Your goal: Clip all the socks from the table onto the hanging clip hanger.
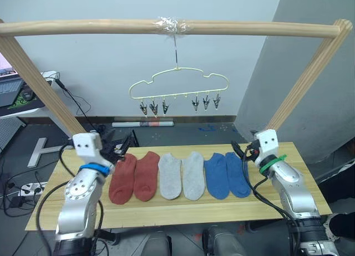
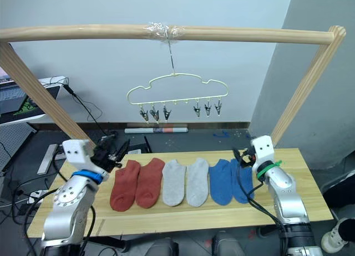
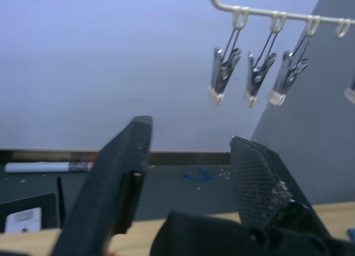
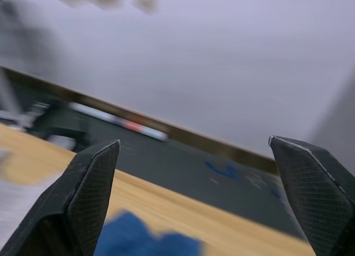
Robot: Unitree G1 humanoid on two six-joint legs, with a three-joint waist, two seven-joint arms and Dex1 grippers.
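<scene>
No readable text, labels, brands or numbers anywhere. Small white tag (image 3: 22,218) on a dark object by the floor carries marks, too blurred to make out. Nothing printed on socks (image 1: 182,174) or hanger (image 1: 178,84).

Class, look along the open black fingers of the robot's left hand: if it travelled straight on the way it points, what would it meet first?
Probably nothing close. The left hand aims over the pale wooden table edge toward the pale back wall; the dark metal clips hang above its line. Depth is unclear.
</scene>
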